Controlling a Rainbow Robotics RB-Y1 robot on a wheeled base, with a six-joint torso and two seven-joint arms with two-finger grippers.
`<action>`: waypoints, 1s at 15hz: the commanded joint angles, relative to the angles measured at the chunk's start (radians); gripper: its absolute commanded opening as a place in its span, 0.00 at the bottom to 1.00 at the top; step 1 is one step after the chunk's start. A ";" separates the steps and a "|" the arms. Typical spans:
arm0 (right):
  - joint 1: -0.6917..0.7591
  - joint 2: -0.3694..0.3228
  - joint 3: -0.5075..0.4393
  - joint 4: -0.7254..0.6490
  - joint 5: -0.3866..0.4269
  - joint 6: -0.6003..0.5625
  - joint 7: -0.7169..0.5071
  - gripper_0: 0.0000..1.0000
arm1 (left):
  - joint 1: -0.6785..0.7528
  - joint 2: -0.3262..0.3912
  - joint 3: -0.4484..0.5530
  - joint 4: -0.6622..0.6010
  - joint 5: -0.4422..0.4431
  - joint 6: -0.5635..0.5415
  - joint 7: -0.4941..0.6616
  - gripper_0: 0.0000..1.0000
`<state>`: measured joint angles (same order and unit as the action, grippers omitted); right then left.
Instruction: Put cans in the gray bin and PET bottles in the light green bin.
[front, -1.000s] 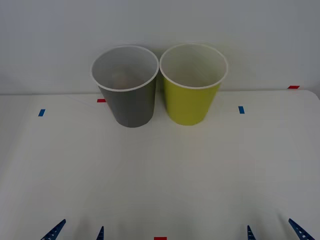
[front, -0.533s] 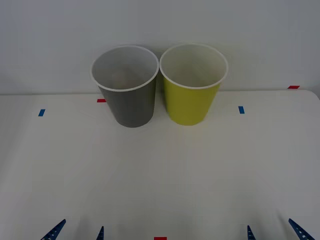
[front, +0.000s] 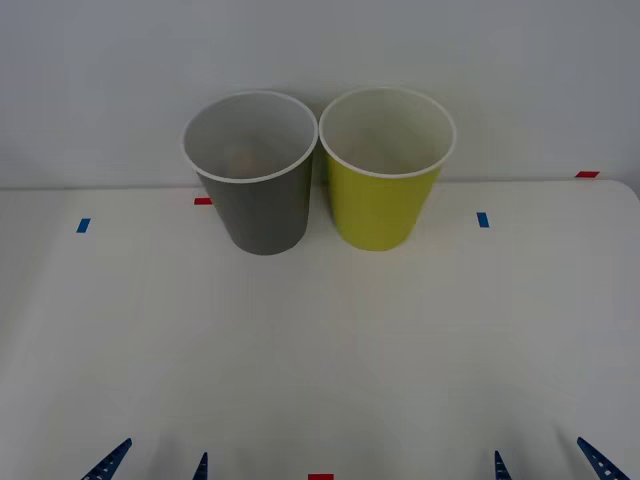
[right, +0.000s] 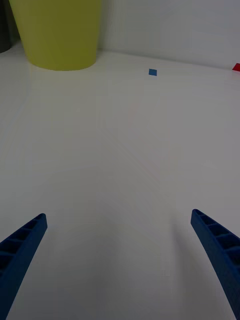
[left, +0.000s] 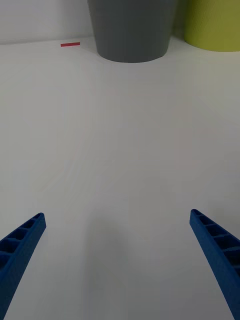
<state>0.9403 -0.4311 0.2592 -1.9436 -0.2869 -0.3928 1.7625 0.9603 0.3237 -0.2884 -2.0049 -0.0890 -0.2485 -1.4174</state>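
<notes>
At 12 o'clock on the tabletop (front: 320, 340): gray bin (front: 256, 190) and green bin (front: 384, 190), side by side, rims nearly touching, gray at 11, green at 1. Both tapered cup shapes, matte walls, white rims, white insides. Faint brownish-orange smudge low inside gray bin, poss. a can (front: 240, 155) already dropped in; too dim to be sure. No PET bottle to be seen, nothing loose on tabletop.

Left pincer (front: 155, 465) at 7 o'clock near edge, blue ribbed fingers (left: 20, 245) spread wide apart, holding nothing, aimed toward gray bin base. Right pincer (front: 550, 462) at 5 o'clock, fingers (right: 215, 245) likewise wide apart, empty, green bin ahead and off to one side.

Handling guess: slim can = light, thin-walled metal, smooth, apt to dent or slip; best taken across mid-body w/ gentle squeeze, axis upright. Bins prob. light plastic, easy to tip if knocked at rim.

Tabletop smooth, white, slightly glossy; small blue tape (front: 483, 219) and red tape (front: 203, 201) marks. Sorting looks done or near done, judging by bare surface.
</notes>
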 joint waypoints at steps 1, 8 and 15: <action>0.000 0.000 0.000 0.000 0.000 0.000 0.000 1.00 | 0.000 0.000 0.000 0.000 0.000 0.000 0.000 1.00; 0.000 0.000 0.000 0.000 0.000 0.000 0.000 1.00 | 0.000 0.000 0.000 0.000 0.000 0.000 0.000 1.00; 0.000 0.000 0.000 0.000 0.000 0.000 0.000 1.00 | 0.000 0.000 0.000 0.000 0.000 0.000 0.000 1.00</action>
<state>0.9403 -0.4310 0.2592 -1.9436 -0.2869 -0.3927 1.7625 0.9603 0.3237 -0.2884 -2.0049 -0.0890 -0.2485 -1.4174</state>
